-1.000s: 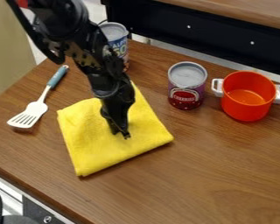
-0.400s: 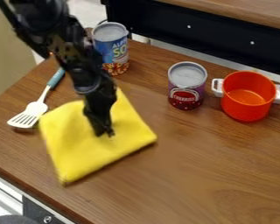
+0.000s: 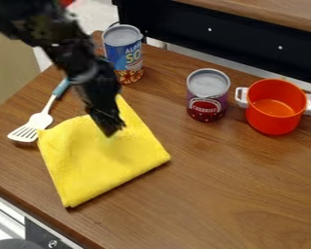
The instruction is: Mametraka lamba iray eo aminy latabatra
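The black gripper point(image 3: 111, 127) hangs over the upper middle part of the yellow cloth point(image 3: 103, 163), its tip blurred, so whether it touches the cloth is hard to tell. Folded into a rough square, the cloth lies on the left half of the brown wooden table point(image 3: 229, 194). Its upper edge is partly hidden behind the gripper, and its left corner meets the head of the spatula.
A white slotted spatula point(image 3: 31, 126) with a blue handle lies left of the cloth. Behind stands a blue can point(image 3: 126, 56); a purple-red can point(image 3: 207, 95) and an orange pot point(image 3: 275, 107) with white handles stand at the right.
The cloth has shifted left and slightly down along with the gripper, up against the spatula. Most recently, the gripper has risen a little and moved back, while the cloth has moved only slightly.
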`<action>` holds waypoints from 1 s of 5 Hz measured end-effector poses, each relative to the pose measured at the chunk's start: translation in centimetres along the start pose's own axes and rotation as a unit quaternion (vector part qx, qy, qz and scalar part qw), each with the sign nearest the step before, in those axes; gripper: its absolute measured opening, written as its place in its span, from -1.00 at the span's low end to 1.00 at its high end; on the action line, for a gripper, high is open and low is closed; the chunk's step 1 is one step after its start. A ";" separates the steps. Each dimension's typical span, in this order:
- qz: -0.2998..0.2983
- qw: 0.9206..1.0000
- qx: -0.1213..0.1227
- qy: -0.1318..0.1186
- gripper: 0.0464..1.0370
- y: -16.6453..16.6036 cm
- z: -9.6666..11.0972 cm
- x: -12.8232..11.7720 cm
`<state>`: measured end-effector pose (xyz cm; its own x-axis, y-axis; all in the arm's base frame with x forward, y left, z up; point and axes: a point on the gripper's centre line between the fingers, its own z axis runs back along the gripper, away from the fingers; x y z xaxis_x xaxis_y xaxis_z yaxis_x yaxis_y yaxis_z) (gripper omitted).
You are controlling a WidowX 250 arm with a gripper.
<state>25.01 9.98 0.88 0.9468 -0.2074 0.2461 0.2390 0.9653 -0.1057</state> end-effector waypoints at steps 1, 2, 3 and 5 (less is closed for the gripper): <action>0.024 0.999 0.009 -0.029 -0.99 0.6 0.4 0.2; 0.034 0.998 0.012 -0.052 -0.99 0.2 1.4 0.9; 0.055 0.997 0.009 -0.044 -0.99 -0.5 1.7 1.1; 0.067 0.997 0.019 -0.021 -0.99 -4.3 1.6 2.9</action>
<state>26.36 5.47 3.59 0.9596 -0.0692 0.2727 0.1008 0.9895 -0.1035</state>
